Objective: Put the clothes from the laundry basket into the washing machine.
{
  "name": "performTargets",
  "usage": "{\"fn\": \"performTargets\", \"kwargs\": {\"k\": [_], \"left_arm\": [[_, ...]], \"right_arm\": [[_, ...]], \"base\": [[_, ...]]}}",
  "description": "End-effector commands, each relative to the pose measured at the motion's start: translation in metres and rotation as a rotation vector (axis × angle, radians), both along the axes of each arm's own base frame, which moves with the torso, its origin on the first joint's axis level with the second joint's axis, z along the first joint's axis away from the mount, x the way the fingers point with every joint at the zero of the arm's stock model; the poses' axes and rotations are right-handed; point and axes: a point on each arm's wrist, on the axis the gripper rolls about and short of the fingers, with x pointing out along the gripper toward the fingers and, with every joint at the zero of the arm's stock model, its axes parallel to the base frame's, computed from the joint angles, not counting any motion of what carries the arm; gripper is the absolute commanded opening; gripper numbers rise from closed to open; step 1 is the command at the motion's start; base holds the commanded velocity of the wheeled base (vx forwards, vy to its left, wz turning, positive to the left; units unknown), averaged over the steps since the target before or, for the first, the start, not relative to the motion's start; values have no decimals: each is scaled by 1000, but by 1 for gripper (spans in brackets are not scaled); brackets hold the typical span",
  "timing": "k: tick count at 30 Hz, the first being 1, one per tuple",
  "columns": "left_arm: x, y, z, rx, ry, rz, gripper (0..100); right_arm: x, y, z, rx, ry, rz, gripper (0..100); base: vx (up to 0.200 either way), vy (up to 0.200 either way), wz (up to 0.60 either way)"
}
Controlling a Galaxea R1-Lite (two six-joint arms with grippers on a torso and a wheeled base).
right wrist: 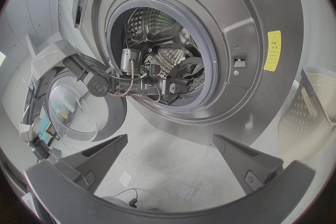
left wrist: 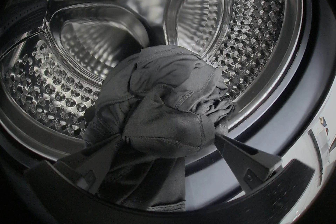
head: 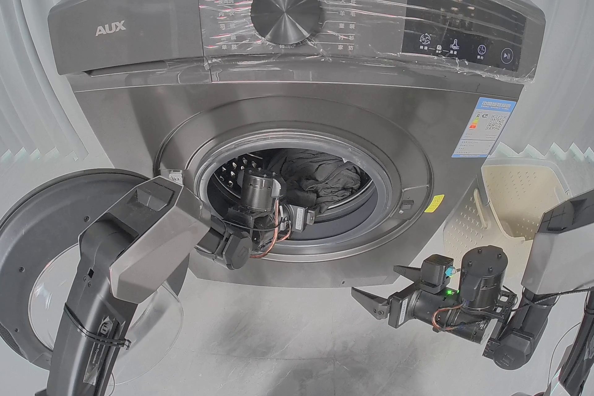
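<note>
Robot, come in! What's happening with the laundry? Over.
Left gripper open at drum mouth; right gripper open, empty. Dark garment inside, tail draped over door seal. Door wide open.

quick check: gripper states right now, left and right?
Left gripper: jaws open, dark garment between them at the drum mouth.
Right gripper: jaws open, empty, outside the washing machine.

Both arms out, both sets of fingers parted.
I have the left arm (head: 139,230) stretched forward with the left gripper (left wrist: 165,137) spread wide. The right arm (head: 560,249) sits lower, and the right gripper (right wrist: 170,135) is turned across toward the left, also spread wide.
</note>
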Motion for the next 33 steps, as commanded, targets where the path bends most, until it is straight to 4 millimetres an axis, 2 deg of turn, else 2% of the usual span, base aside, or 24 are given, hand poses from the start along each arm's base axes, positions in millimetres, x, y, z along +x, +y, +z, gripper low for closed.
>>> {"fn": "performTargets", "kwargs": {"k": [1,6,14,16,21,24,26,30,33], "left_arm": [[3,3,-17,19,28,7,0],[5,4,-16,18,19,9,0],[11,3,2,-20,-47,19,0],[20,-1,16,-66,-118,28,0],[45,1,28,-123,-245,85,0],[59,3,31,-152,-307,110,0],[61,6,22,-140,-293,120,0],[63,9,22,-142,-296,128,0],[67,19,21,-143,-305,148,0]], "right_arm": [[0,0,0,0,0,0,100],[0,0,0,1,-2,0,100],[0,0,0,1,-2,0,100],[0,0,0,1,-2,0,100],[0,0,0,2,-3,0,100],[1,0,0,2,-3,-2,100],[1,-1,1,3,-4,-3,100],[1,-1,0,2,-3,-6,100],[0,0,0,0,0,0,100]], "base": [[0,0,0],[0,0,0],[0,0,0],[0,0,0],[0,0,0],[0,0,0],[0,0,0],[0,0,0],[0,0,0]]}}
